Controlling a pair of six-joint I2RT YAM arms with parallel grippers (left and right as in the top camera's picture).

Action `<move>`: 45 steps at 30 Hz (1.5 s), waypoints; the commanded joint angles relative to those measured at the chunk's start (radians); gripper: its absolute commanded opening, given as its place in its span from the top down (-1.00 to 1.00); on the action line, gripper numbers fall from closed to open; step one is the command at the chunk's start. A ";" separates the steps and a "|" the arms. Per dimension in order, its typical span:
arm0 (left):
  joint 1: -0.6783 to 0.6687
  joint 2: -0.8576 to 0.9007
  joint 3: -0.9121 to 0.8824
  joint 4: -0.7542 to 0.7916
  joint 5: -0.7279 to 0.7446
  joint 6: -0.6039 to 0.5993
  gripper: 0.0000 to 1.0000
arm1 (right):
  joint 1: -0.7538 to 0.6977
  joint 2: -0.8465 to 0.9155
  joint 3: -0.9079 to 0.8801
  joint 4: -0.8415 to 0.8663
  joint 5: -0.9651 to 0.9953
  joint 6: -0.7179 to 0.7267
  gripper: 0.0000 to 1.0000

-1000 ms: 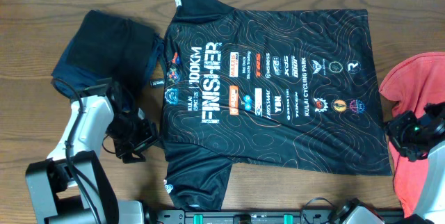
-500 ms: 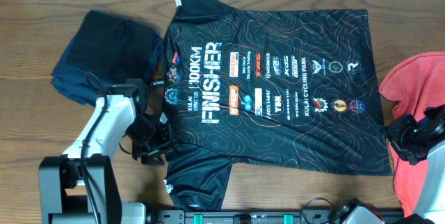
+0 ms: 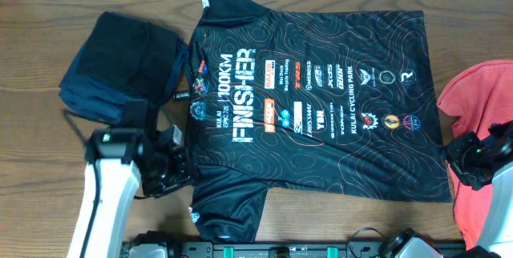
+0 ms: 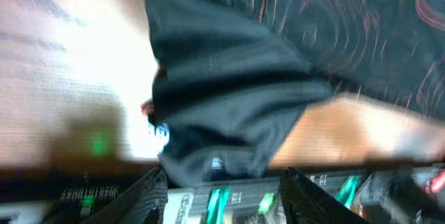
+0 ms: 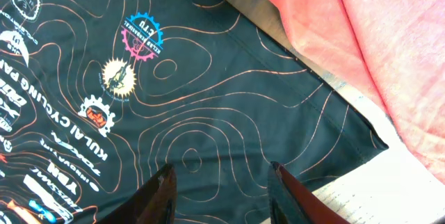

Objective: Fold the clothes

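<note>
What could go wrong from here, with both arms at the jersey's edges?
1. The right jaws stand open over a corner of the black jersey, close beside the red T-shirt; a grasp there may catch red fabric too.
2. The left jaws stand open at the jersey's sleeve, which looks rumpled in a blurred view; they may pinch only one layer.
</note>
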 commanded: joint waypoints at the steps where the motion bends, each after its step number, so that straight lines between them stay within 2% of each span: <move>1: -0.006 -0.030 -0.098 0.048 -0.047 -0.109 -0.15 | -0.007 0.005 -0.006 0.005 0.007 -0.010 0.17; 8: -0.039 0.080 -0.327 0.264 -0.049 -0.217 -0.18 | -0.007 0.005 -0.006 0.014 0.007 -0.010 0.17; 16: -0.096 0.220 -0.345 0.370 -0.031 -0.228 -0.17 | -0.007 0.005 -0.006 0.014 0.008 -0.010 0.17; 17: -0.108 0.235 -0.345 0.383 -0.031 -0.232 -0.11 | -0.007 0.005 -0.006 0.015 0.008 -0.010 0.17; 19: -0.126 0.261 -0.345 0.405 -0.031 -0.243 0.30 | -0.007 0.005 -0.006 0.017 0.008 -0.010 0.17; 22: -0.135 0.285 -0.345 0.417 -0.019 -0.246 0.71 | -0.007 0.005 -0.006 0.016 0.009 -0.010 0.17; 24: -0.135 0.283 -0.342 0.413 0.000 -0.246 0.88 | -0.007 0.005 -0.006 0.016 0.015 -0.010 0.17; 31: -0.135 0.239 -0.189 0.259 -0.034 -0.209 0.88 | -0.007 0.007 -0.006 0.013 0.045 -0.009 0.15; 34: -0.135 0.217 -0.096 0.188 -0.093 -0.198 0.88 | -0.007 0.022 -0.013 0.009 0.051 -0.006 0.07; 36: -0.135 0.206 -0.054 0.166 -0.103 -0.177 0.88 | -0.008 0.042 -0.031 -0.012 0.103 0.051 -0.03; 40: -0.135 0.195 -0.040 0.153 -0.103 -0.178 0.88 | -0.036 0.101 -0.091 0.011 0.172 0.108 -0.17; 45: -0.135 0.195 -0.040 0.142 -0.103 -0.177 0.88 | -0.110 0.200 -0.155 0.085 0.171 0.115 -0.08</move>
